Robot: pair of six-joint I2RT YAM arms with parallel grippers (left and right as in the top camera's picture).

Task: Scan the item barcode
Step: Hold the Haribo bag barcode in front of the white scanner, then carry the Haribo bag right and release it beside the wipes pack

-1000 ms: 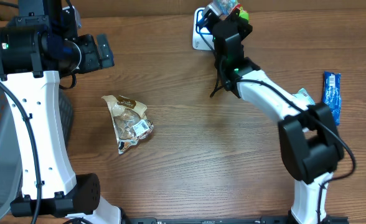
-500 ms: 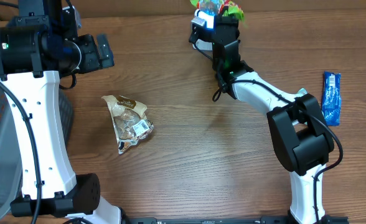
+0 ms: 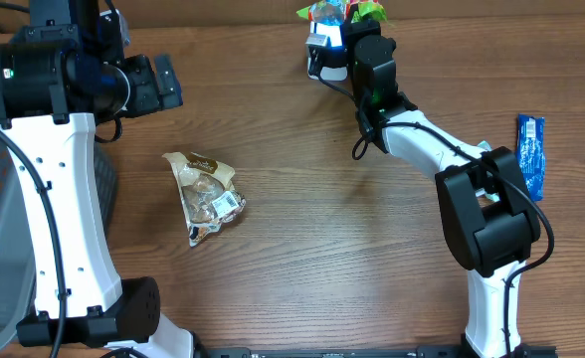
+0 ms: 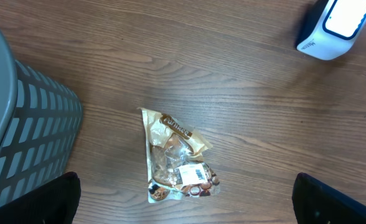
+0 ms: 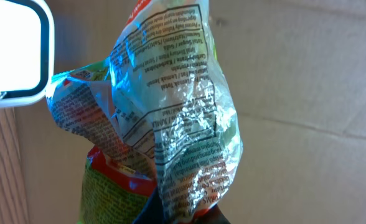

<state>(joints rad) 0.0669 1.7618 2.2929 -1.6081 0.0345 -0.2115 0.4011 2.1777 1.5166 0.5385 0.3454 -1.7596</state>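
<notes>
Bag [image 5: 170, 106] sits clamped in right gripper [image 3: 350, 22] just beside scanner [image 3: 324, 58]; scan seems underway, unconfirmed; left gripper [image 3: 161, 85] gapes empty, far from scanner

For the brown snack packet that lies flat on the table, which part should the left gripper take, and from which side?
The brown snack packet lies flat, its barcode label face up near one end. Probably take the opposite end from straight above, jaws across the narrow width, so the label is left uncovered.
</notes>
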